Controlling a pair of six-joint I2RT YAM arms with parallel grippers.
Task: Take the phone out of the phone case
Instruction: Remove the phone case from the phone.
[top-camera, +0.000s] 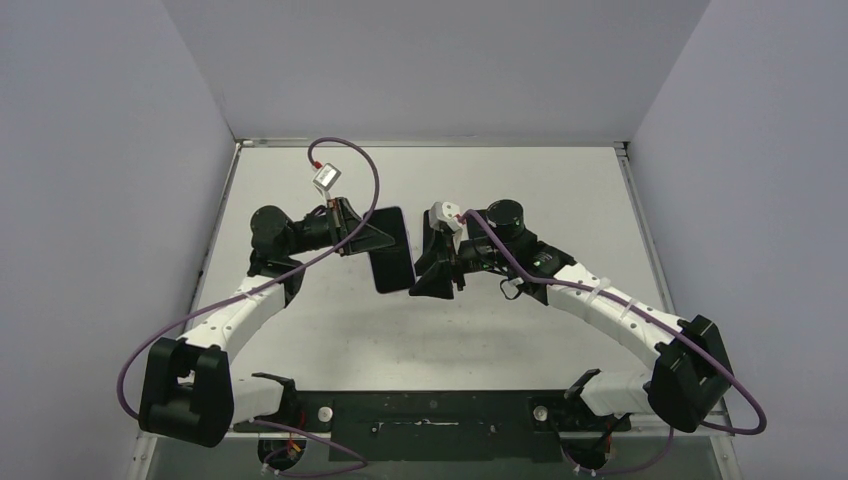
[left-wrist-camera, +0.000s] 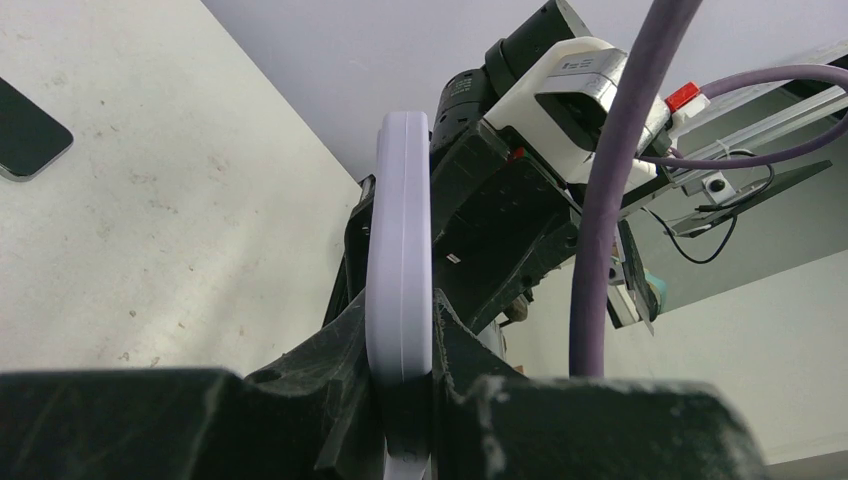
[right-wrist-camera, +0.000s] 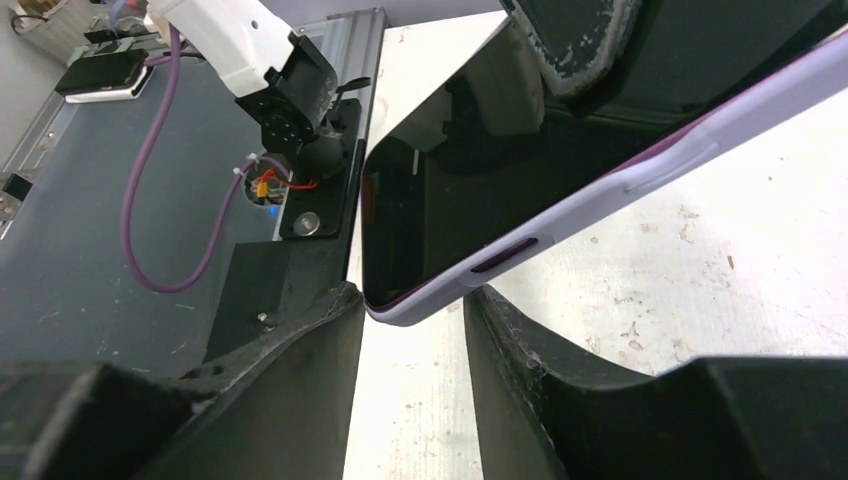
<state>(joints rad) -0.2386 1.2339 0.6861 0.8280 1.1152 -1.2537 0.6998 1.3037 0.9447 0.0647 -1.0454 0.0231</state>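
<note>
The phone (top-camera: 392, 250) has a dark screen and sits in a lavender case. It is held off the table, about flat. My left gripper (top-camera: 365, 235) is shut on it. In the left wrist view the case's edge (left-wrist-camera: 400, 250) is pinched between my fingers (left-wrist-camera: 400, 335). My right gripper (top-camera: 432, 262) is open just right of the phone. In the right wrist view the screen (right-wrist-camera: 450, 210) and case rim (right-wrist-camera: 600, 195) slope down. The phone's lower corner sits at the mouth of my open right gripper (right-wrist-camera: 413, 310), close to the left fingertip.
The white table (top-camera: 560, 200) is bounded by grey walls at the back and sides. A dark flat phone-like object (left-wrist-camera: 25, 135) lies on the table in the left wrist view. The arm bases and a black rail (top-camera: 430, 415) line the near edge. Purple cables (top-camera: 350, 160) loop above the arms.
</note>
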